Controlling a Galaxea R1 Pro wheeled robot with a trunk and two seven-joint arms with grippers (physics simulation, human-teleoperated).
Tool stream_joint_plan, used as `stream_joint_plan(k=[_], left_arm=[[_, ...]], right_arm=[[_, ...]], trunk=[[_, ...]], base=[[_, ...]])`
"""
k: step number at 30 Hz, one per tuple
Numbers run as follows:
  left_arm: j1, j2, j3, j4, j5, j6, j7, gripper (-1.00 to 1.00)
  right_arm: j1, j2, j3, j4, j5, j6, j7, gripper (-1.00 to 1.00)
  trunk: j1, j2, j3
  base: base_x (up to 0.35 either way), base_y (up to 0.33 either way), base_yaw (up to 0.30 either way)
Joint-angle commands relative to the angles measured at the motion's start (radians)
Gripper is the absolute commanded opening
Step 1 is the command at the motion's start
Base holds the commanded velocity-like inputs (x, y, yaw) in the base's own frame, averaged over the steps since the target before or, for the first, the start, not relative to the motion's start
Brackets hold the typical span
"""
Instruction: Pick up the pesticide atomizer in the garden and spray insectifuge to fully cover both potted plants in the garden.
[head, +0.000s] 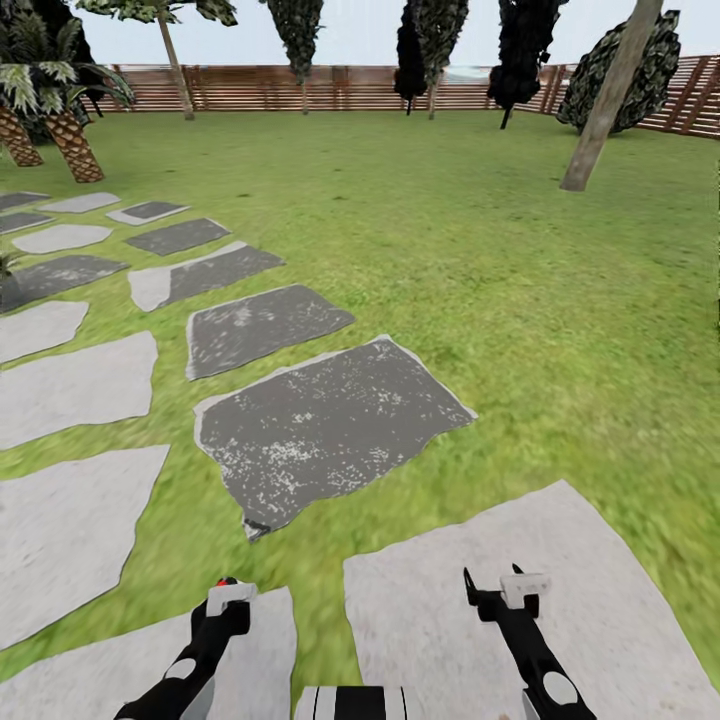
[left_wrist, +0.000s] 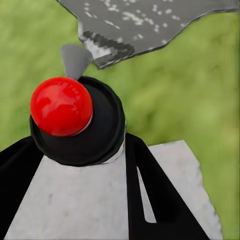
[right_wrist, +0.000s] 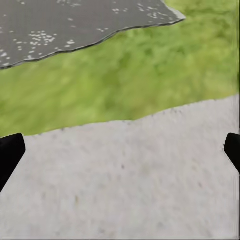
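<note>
1. One small black round body with a red ball on it sits between the fingers of my left claw; a grey cone pokes out beside it. I cannot tell whether it is the pesticide atomizer.
2. My left claw's fingers lie close along both sides of that body and look clamped on it. In the head view a red spot shows at the claw's tip.
3. My right claw is spread apart with nothing in it; in its wrist view the two black fingers stand at opposite edges.
4. Both claws hover low over pale stepping stones, one beneath each, with a strip of grass between them.
5. Just ahead lies a dark speckled stepping stone, and more slabs, dark and pale, run away to my left.
6. The garden lawn stretches to a brown slatted fence, with a leaning trunk, dark trees and palms along it.
</note>
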Motion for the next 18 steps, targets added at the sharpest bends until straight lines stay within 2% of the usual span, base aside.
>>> stream_joint_plan(k=[1, 2, 4, 5, 9, 13, 18], left_arm=[[0.0, 0.004, -0.001, 0.001, 0.007, -0.003, -0.001, -1.0], [0.001, 0.007, 0.0, 0.001, 0.008, -0.003, -0.002, -1.0], [0.005, 0.014, 0.002, 0.004, 0.007, -0.003, 0.003, -1.0], [0.027, 0.013, 0.002, 0.003, 0.008, -0.003, 0.006, -1.0], [0.054, 0.01, 0.002, 0.002, 0.01, -0.005, 0.006, -1.0], [0.086, 0.009, 0.003, -0.009, 0.01, -0.005, 0.007, -1.0], [0.102, 0.011, 0.003, -0.011, 0.009, -0.004, 0.008, -1.0]], right_arm=[[0.0, 0.0, 0.0, -0.001, 0.005, -0.003, -0.013, 1.0], [0.0, -0.001, 0.0, 0.0, 0.005, -0.003, -0.031, 1.0], [0.0, -0.002, -0.001, 0.001, 0.005, -0.003, -0.126, 1.0], [0.0, -0.004, -0.001, 0.006, 0.006, -0.004, -0.197, 1.0], [0.029, -0.006, -0.001, 0.007, 0.006, -0.005, -0.216, 1.0], [0.135, -0.006, -0.001, 0.006, 0.005, -0.077, -0.222, 1.0], [0.166, -0.006, 0.0, 0.037, 0.005, -0.131, -0.221, 1.0]], trunk=[[-0.001, 0.0, 0.003], [-0.001, 0.0, 0.007], [-0.002, 0.001, 0.015], [-0.002, 0.001, 0.019], [-0.004, 0.002, 0.034], [-0.006, 0.003, 0.05], [-0.008, 0.004, 0.069]], base=[[0.0, 0.0, 0.0], [0.0, 0.0, 0.0], [0.0, 0.0, 0.0], [0.0, 0.0, 0.0], [0.0, 0.0, 0.0], [0.0, 0.0, 0.0], [0.0, 0.0, 0.0]])
